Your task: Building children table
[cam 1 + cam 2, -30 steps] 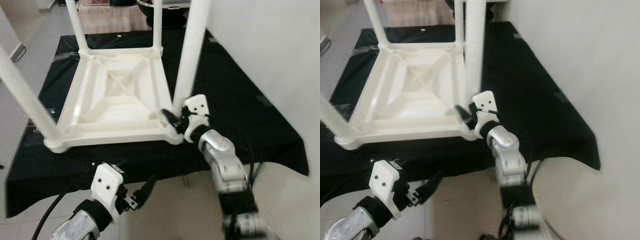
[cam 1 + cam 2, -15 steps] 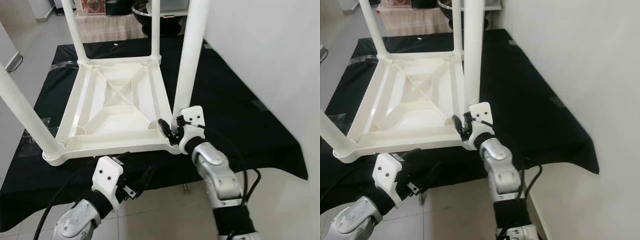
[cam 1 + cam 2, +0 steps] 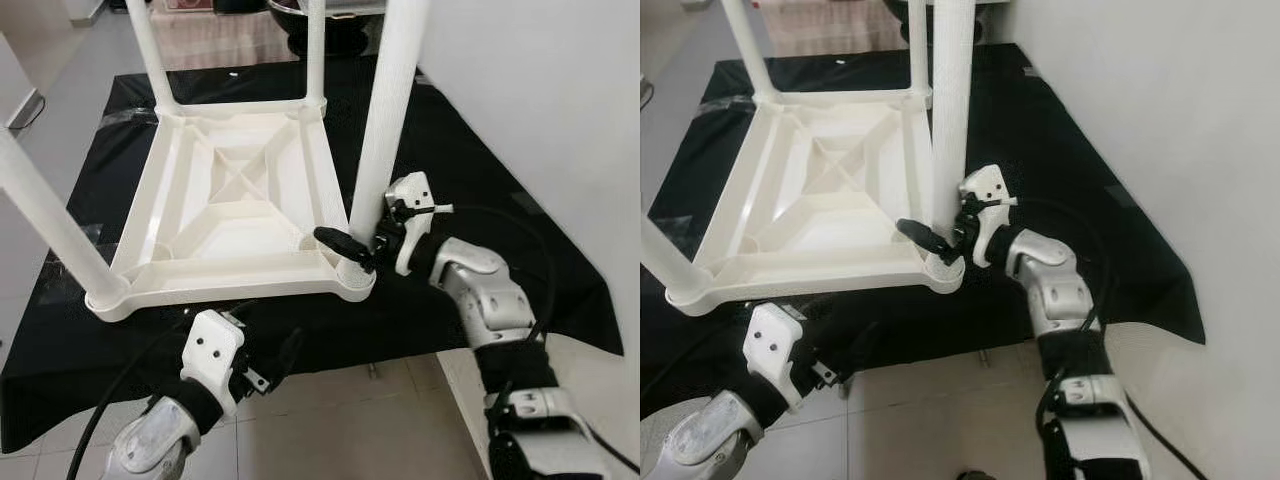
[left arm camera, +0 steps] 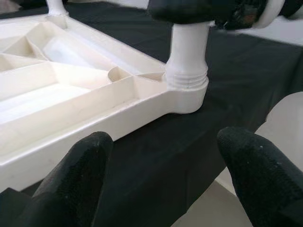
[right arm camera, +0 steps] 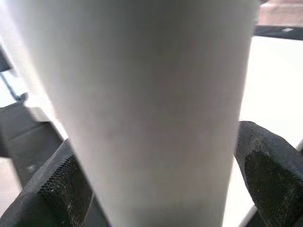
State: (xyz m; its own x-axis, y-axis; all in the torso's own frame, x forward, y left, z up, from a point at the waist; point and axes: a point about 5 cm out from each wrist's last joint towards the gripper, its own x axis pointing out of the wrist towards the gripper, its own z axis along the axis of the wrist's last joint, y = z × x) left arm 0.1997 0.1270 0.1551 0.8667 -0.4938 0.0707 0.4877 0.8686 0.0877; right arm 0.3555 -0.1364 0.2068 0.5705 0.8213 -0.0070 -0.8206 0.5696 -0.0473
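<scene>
Right tool (image 3: pixel 362 243) has its two black fingers (image 5: pixel 267 175) clamped around the white leg (image 3: pixel 388 110) at the children table's near right corner, gripping low down just above the socket (image 4: pixel 187 90) where the leg meets the frame. That children table (image 3: pixel 235 205) is flipped upside down on a surface draped in black cloth (image 3: pixel 470 170), sitting toward the near edge, with its ribbed underside facing up and all four legs sticking up. Left tool (image 3: pixel 282 356) hangs above the surface's near edge, fingers (image 4: pixel 75 175) spread apart with nothing in them, pointing at that same corner.
</scene>
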